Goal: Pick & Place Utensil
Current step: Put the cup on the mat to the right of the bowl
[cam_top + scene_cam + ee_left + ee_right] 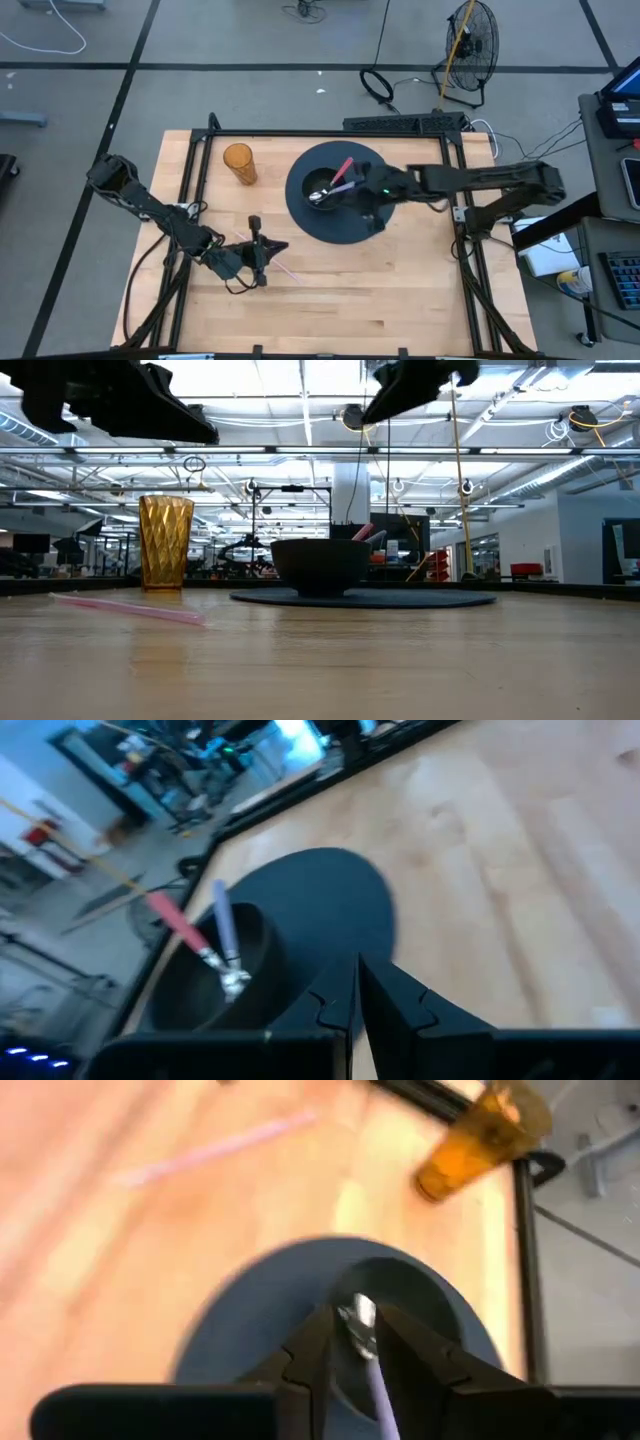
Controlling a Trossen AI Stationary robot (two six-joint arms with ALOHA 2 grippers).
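Note:
A dark bowl [318,187] stands on a round dark plate [340,225] at mid-table. Two utensils lean in the bowl with their metal heads down: a lavender-handled one [372,1380] and a pink-handled one [343,168]. My right gripper [357,1330] hangs open above the bowl's right side, and the lavender handle shows in the gap between its fingers. The low view shows this gripper [415,385] well above the bowl's rim. My left gripper [268,248] is shut [357,995] and hovers over the table left of the plate, above a thin pink stick [130,608] lying flat on the wood.
An amber ribbed cup [238,163] stands upright left of the plate, toward the far edge. A black frame [300,132] runs around the wooden table. Bare wood [380,300] lies between the plate and the near edge.

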